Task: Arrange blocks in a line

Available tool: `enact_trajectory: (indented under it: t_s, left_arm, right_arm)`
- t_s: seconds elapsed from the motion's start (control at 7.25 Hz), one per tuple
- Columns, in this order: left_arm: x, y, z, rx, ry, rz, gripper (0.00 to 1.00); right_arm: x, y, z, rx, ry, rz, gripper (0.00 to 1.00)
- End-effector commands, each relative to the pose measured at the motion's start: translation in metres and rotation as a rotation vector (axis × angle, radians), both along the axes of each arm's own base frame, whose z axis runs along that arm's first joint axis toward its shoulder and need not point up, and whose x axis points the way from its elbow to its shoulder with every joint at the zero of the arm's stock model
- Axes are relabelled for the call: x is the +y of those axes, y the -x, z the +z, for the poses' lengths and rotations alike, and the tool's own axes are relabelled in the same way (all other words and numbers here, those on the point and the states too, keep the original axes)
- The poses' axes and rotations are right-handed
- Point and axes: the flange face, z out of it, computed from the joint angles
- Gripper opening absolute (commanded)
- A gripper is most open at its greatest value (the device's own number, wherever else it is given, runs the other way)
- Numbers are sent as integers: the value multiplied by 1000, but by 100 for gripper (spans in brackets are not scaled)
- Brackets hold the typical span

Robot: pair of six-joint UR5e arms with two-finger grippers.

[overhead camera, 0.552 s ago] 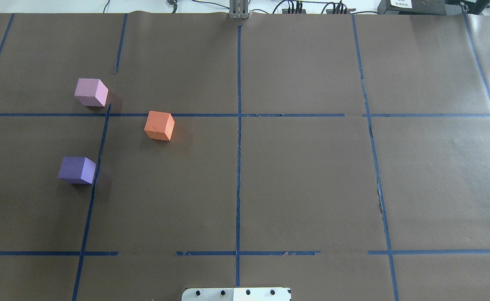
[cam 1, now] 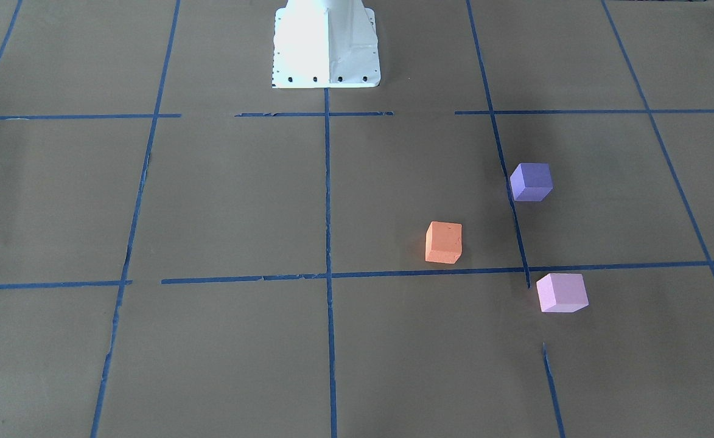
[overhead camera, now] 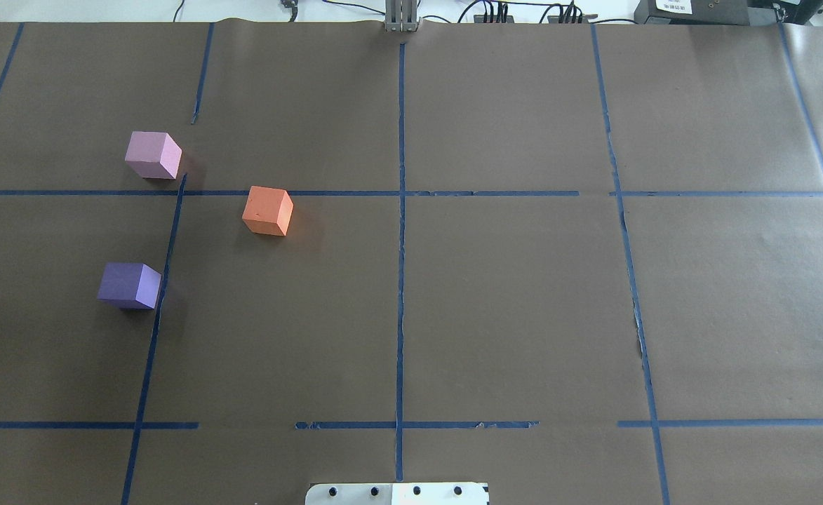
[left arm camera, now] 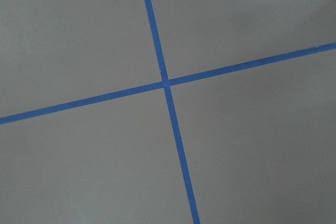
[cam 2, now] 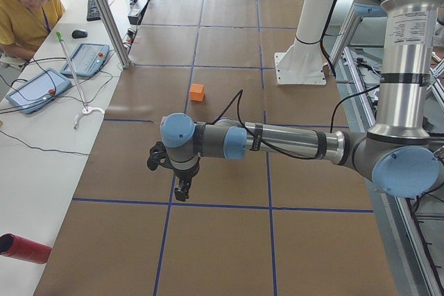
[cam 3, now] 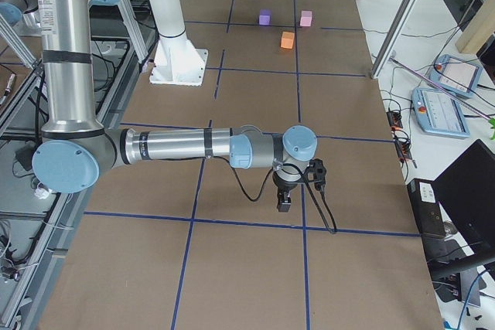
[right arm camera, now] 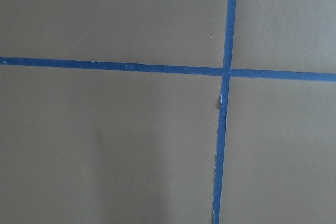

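Note:
Three cubes lie apart on the brown paper on the robot's left half of the table. The pale pink-lilac block [overhead camera: 153, 155] [cam 1: 562, 292] is farthest from the robot. The orange block [overhead camera: 267, 210] [cam 1: 444, 242] lies nearer the centre line. The violet-purple block [overhead camera: 129, 285] [cam 1: 531, 181] is nearest the robot. My left gripper [cam 2: 182, 188] shows only in the exterior left view, far from the orange block [cam 2: 198, 92]. My right gripper [cam 3: 284, 200] shows only in the exterior right view, far from the blocks [cam 3: 288, 39]. I cannot tell whether either is open or shut. Both wrist views show only taped paper.
The white robot base plate [overhead camera: 397, 493] [cam 1: 326, 48] sits at the table's near middle. Blue tape lines [overhead camera: 400, 210] grid the paper. An operator [cam 2: 28, 12] sits at a side bench with pendants. A red cylinder [cam 2: 24, 249] lies on that bench.

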Motion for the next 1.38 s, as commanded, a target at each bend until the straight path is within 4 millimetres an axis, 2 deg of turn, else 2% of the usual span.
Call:
enact_trajectory:
  t_s: [0.0,0.14,0.28,0.41,0.55,0.69,0.83,0.97,1.1,1.24]
  left_arm:
    - [-36,-47,-60,28,-110,77,100]
    - [-35,-84,-77,48,-94,98,100]
    - [-59,-128,-123,75,-93,88,100]
    - [-61,-195,-165,102,-74,105,100]
    - [-63,-248,-205,153,-130,129,100]
    - [-59,-303,-253,200,-114,111,100]
    - [-48,-374,-292,191,-66,61,100]
    - [-30,-440,-311,178,-47,45,100]
    - [-38,-468,-316,172,6,-29,100]
    - [-33,-503,-313,144,39,-71,100]
  right_arm:
    - [0,0,0,0,0,0,100]
    - [0,0,-1,0,-1,0,100]
    - [0,0,0,0,0,0,100]
    - [0,0,0,0,0,0,100]
    - [0,0,0,0,0,0,100]
    - [0,0,0,0,0,0,100]
    - [0,0,-1,0,-1,0,100]
    - [0,0,-1,0,-1,0,100]
    - [0,0,-1,0,-1,0,100]
    - [0,0,0,0,0,0,100]
